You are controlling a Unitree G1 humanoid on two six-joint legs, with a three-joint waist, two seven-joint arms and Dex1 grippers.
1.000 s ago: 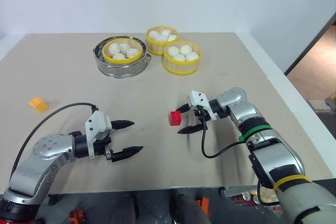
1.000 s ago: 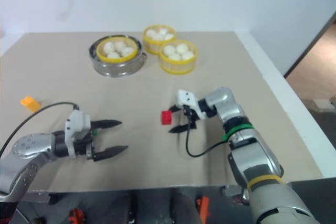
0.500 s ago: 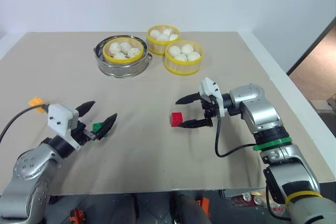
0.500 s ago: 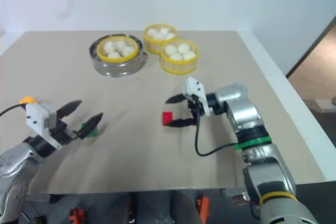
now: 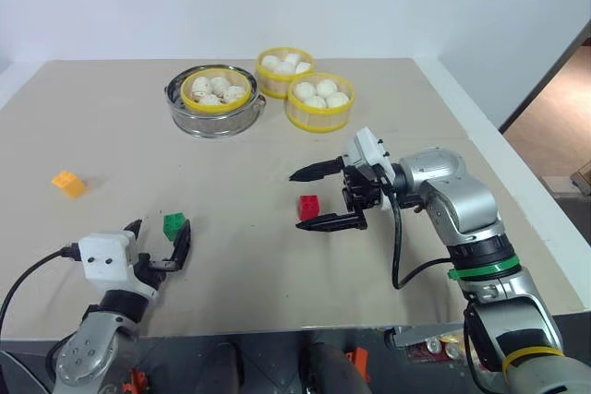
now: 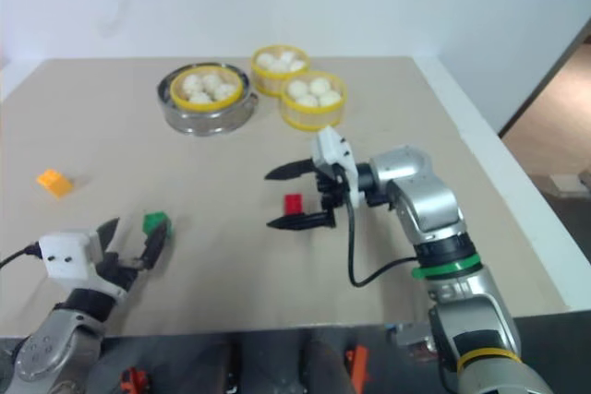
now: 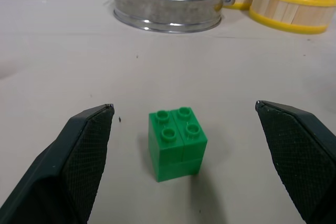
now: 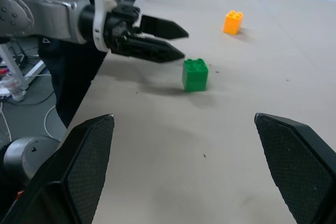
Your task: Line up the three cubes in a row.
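Note:
The red cube (image 5: 309,208) sits mid-table. My right gripper (image 5: 297,200) points left at it, lifted off the table and open, with the cube showing between its spread fingers and untouched. The green cube (image 5: 174,223) stands near the front left, just ahead of my left gripper (image 5: 159,232). That gripper is open, and the cube (image 7: 177,142) lies centred between its fingers (image 7: 86,145) without contact. The orange-yellow cube (image 5: 67,183) rests alone at the far left. The right wrist view looks over the green cube (image 8: 195,74) and orange-yellow cube (image 8: 233,22).
A steel steamer (image 5: 214,123) holding a yellow basket of buns stands at the back. Two more yellow bun baskets (image 5: 269,88) (image 5: 319,120) stand beside it. The table's front edge runs just behind my left gripper, and its right edge (image 5: 517,191) is beyond my right arm.
My left gripper swung from pointing right to pointing forward and drew back left, uncovering the green cube. My right gripper lifted and reached slightly further left; the red cube stayed put.

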